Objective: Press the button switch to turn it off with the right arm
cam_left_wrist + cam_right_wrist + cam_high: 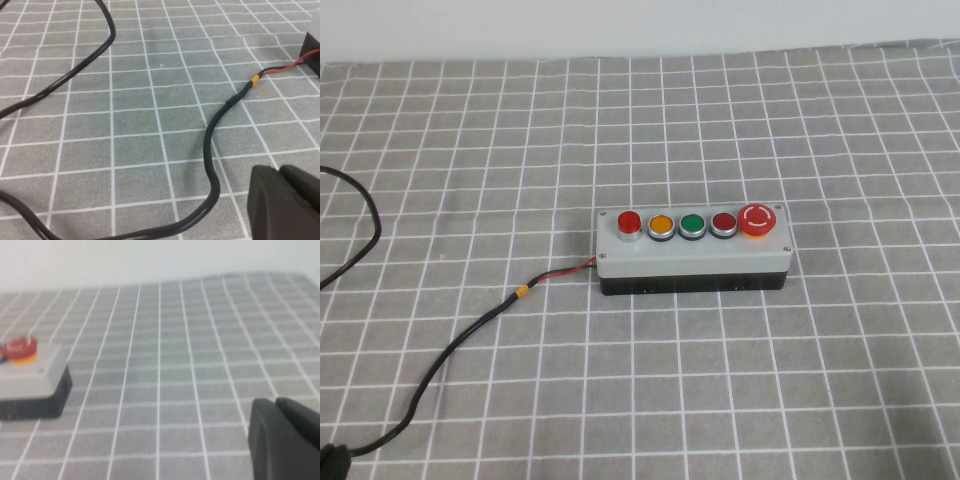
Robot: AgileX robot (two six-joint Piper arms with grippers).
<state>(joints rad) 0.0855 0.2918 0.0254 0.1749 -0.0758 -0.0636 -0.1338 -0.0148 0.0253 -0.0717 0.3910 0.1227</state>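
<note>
The cable [450, 350] is laid nearest. The right gripper [285, 440] is seen well off the box [692, 262]; its opening cannot be told, as with the left gripper [282, 202]. The button switch [629, 222] could be missed and the orange button [661, 226] pressed, since they are set close.

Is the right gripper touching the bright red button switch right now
No. In the high view the button switch on the grey box stands untouched with neither gripper over it; the right gripper hangs well off to the side.
</note>
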